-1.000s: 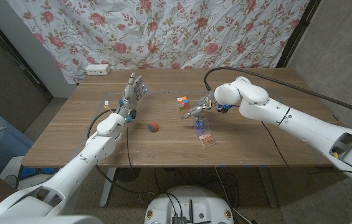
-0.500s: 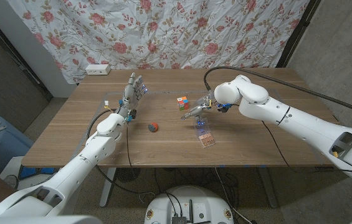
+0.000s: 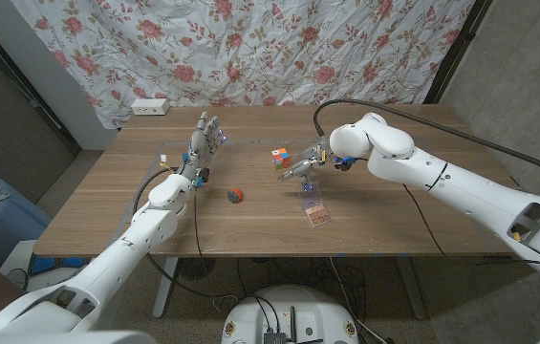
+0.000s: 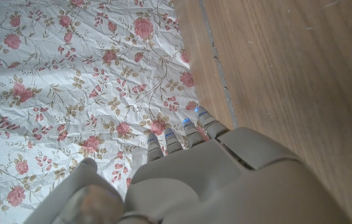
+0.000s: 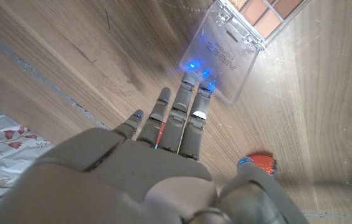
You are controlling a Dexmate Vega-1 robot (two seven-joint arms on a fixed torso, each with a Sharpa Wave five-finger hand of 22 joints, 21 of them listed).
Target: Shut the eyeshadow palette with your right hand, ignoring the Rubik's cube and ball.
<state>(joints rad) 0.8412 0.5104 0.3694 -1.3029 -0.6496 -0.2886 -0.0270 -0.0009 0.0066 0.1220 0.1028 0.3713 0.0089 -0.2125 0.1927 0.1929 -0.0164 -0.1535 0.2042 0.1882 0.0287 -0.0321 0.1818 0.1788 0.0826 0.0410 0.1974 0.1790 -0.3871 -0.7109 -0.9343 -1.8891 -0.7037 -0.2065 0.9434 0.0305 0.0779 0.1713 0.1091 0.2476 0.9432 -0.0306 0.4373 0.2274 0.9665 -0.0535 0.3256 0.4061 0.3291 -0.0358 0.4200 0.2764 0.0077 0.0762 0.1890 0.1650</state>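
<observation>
**Right robot hand reaches the palette lid**

Right robot hand (image 3: 300,170), fingers extended and holding nothing, has edged up from a second ago, its fingertips (image 5: 199,93) now at the clear plastic lid of the open eyeshadow palette (image 3: 314,206), centre-right on the wooden counter (image 3: 394,215). Closing seems imminent. Left robot hand (image 3: 203,143) stays spread, empty.

1. My head view looks down from above over the whole worktop (image 3: 250,220).
2. My right wrist view sits close behind the right hand (image 5: 163,155), sharing the eyeshadow palette (image 5: 241,37) (image 3: 313,207) with the head view.
</observation>
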